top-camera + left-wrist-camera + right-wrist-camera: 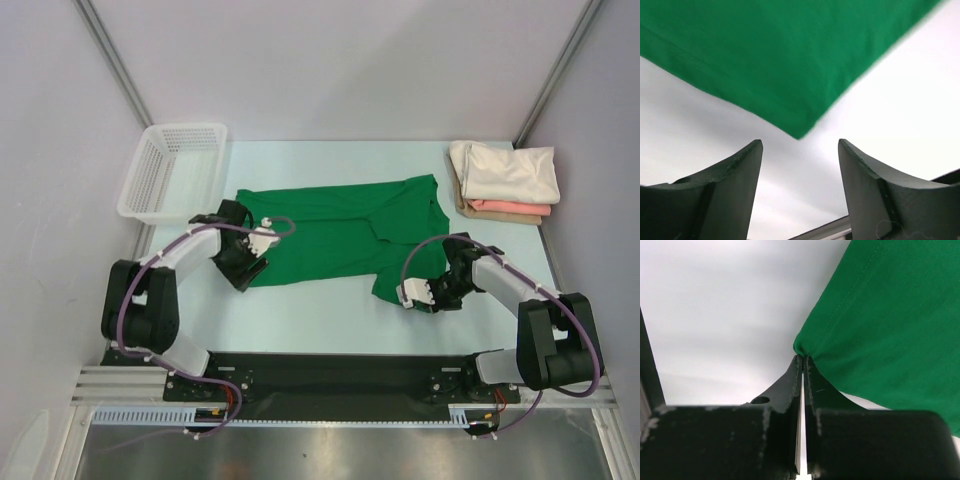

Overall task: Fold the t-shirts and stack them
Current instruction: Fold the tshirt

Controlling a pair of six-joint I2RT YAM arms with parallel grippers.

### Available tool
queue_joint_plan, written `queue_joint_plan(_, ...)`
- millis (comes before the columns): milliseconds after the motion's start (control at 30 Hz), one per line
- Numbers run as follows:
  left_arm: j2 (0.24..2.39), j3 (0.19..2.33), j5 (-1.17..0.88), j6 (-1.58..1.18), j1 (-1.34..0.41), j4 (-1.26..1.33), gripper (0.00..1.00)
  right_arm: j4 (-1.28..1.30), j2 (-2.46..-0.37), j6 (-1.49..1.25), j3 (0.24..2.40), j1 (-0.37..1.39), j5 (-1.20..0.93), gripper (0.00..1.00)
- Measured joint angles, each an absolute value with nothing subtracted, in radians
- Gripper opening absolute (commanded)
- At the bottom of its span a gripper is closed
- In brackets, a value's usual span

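Note:
The bright green t-shirt lies spread on the table, partly folded at its right side. My left gripper is at the shirt's near-left corner. In the left wrist view that gripper is open, and the pointed corner of the green cloth lies just ahead of the fingertips, not between them. My right gripper is at the shirt's near-right edge. The right wrist view shows it shut on a pinched bit of the green hem. A folded cream t-shirt lies on a salmon-pink one at the back right.
A white plastic mesh basket stands at the back left, close to the shirt's left end. Grey walls enclose the table on three sides. The black base rail runs along the near edge.

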State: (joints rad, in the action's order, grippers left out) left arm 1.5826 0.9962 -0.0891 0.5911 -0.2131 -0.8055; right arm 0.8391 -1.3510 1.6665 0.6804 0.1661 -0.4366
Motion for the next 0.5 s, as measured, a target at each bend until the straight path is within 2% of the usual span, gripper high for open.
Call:
queue_joint_plan(167,1.522,0.944,-0.081,0.725,-0.213,-0.789,0.64,0.838,-1.353,1.638,0.684,0.167,-0.429,0.00)
queue_joint_plan(500,1.571,0.982,-0.093,0.801,-0.213,-0.786,0.55,0.817,-1.367,1.556,0.693,0.202,-0.411,0.00)
